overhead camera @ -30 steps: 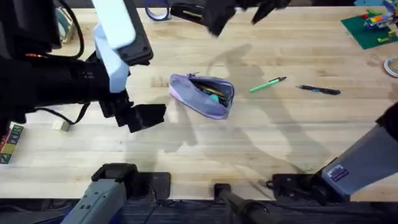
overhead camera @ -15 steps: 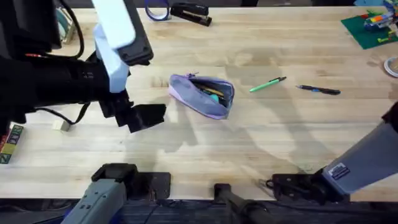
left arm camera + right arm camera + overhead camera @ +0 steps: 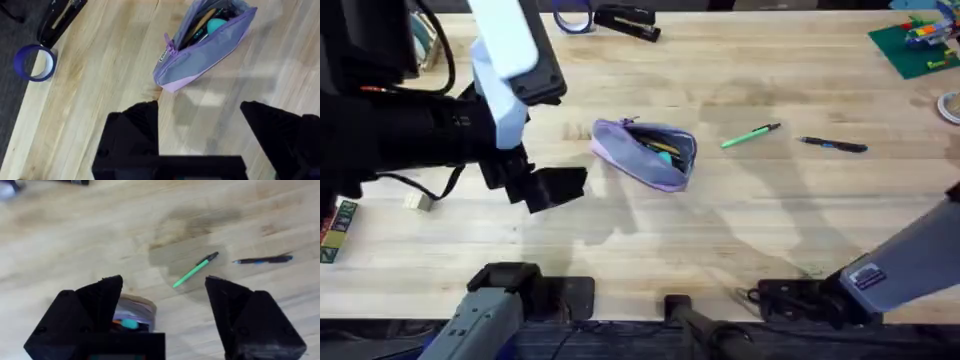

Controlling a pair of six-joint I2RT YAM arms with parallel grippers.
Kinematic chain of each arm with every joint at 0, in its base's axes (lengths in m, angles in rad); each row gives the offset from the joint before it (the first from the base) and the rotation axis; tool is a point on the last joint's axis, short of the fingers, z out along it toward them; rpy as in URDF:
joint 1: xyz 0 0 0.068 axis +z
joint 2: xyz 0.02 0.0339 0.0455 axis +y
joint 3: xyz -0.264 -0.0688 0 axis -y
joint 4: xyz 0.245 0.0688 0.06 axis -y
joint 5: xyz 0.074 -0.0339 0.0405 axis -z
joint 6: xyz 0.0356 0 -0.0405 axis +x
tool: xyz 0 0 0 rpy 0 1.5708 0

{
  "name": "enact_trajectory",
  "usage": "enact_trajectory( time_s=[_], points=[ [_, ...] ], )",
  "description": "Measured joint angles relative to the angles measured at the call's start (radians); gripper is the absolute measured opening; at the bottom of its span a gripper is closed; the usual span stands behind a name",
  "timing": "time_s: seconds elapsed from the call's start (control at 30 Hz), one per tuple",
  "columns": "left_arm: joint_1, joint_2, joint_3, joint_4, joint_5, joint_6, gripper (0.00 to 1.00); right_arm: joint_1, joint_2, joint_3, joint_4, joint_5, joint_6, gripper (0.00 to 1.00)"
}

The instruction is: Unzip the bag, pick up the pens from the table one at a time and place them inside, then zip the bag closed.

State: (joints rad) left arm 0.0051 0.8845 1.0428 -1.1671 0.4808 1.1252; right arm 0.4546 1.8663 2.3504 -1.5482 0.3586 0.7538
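- Overhead view: the bag (image 3: 646, 152) lies mid-bench, zipper already open, mouth gaping with items inside; its long axis runs on a slant from upper left to lower right.
- Green pen (image 3: 751, 136) lies on the bench (image 3: 740, 225) just right of the bag, clear of it, clip end angled up to the right. Dark pen (image 3: 832, 145) lies farther right, nearly level, apart from the green one.
- Left hand (image 3: 548, 186) hovers just left of the bag, fingers spread, grasping nothing. Left wrist view confirms it: both black fingers (image 3: 137, 125) stand apart with bare wood between them, the bag (image 3: 202, 47) ahead.
- Right wrist view: right hand (image 3: 162, 312) is released and empty, high over the bench, looking down on the green pen (image 3: 195, 270) and the dark pen (image 3: 262, 259), with the bag's (image 3: 131, 314) mouth at its near edge.
- Judgement: unzipping looks done; next is the first pen pick-up. Both pens lie on the right side of the bag, so the right arm is the better placed, and the green pen is its nearer target.
- Pen's long axis is diagonal; the hand would likely need to turn so its fingers close across the barrel.
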Motion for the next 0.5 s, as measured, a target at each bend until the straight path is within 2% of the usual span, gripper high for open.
enact_trajectory(
  time_s=[0.27,0.5],
  points=[
    [0.0,0.0,0.0,0.0,0.0,0.0,0.993,-0.002,-0.022,0.004,0.0,-0.013,0.202,0.996],
    [0.0,0.0,0.0,0.0,0.0,0.0,0.993,-0.002,-0.022,0.004,0.023,-0.016,0.24,0.995]
  ],
)
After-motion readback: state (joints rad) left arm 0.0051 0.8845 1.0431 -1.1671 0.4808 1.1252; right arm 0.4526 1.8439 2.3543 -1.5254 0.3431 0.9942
